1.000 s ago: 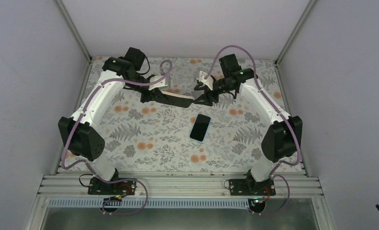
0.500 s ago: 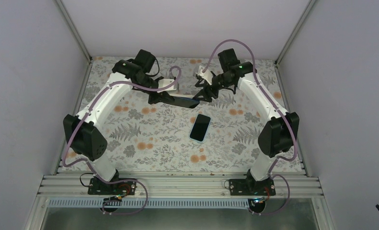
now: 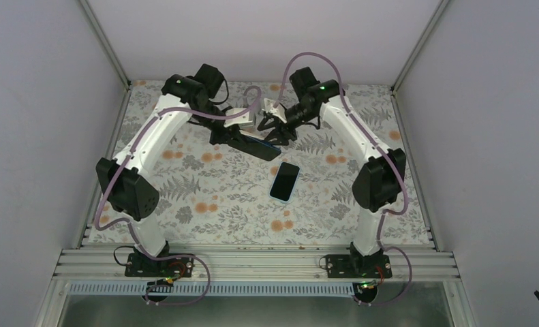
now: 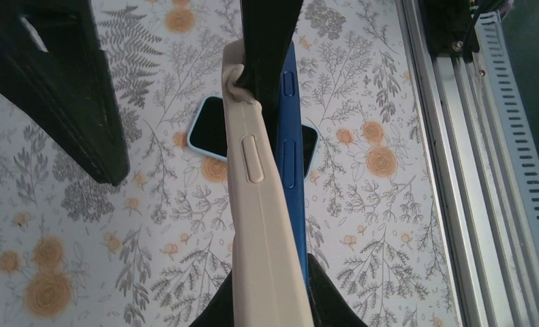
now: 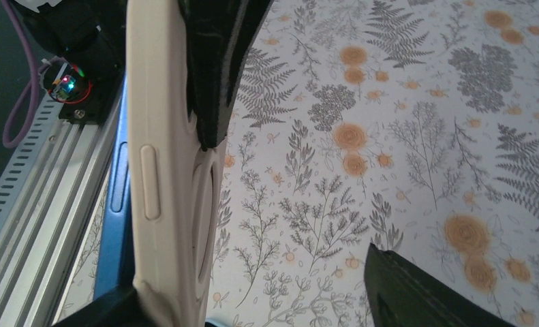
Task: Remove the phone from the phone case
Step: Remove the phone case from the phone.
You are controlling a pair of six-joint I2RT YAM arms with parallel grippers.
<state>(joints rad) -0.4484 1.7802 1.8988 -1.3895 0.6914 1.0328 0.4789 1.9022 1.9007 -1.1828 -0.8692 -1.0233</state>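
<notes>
- Phone [image 4: 288,157], blue-edged, in its beige phone case [image 4: 259,218]: held in the air above the surface [image 3: 205,197], toward the far middle. Case not yet off.
- My left end effector [image 3: 244,139]: closed on one end of the pair, one side on each face. Risk: this clamp pins case to phone, so the peel may stall, or a hard pull may drag the pair out of my hold.
- My right end effector [image 3: 274,131]: spread wide, gripping nothing. One finger [image 4: 270,41] appears wedged under the case lip. Risk: the lip slips off it and springs shut.
- Risk: the phone pops free at once and drops.
- Second phone [image 3: 285,182], pale blue case: lies on the surface, on the near side of the held pair. Risk: a falling phone strikes it.
</notes>
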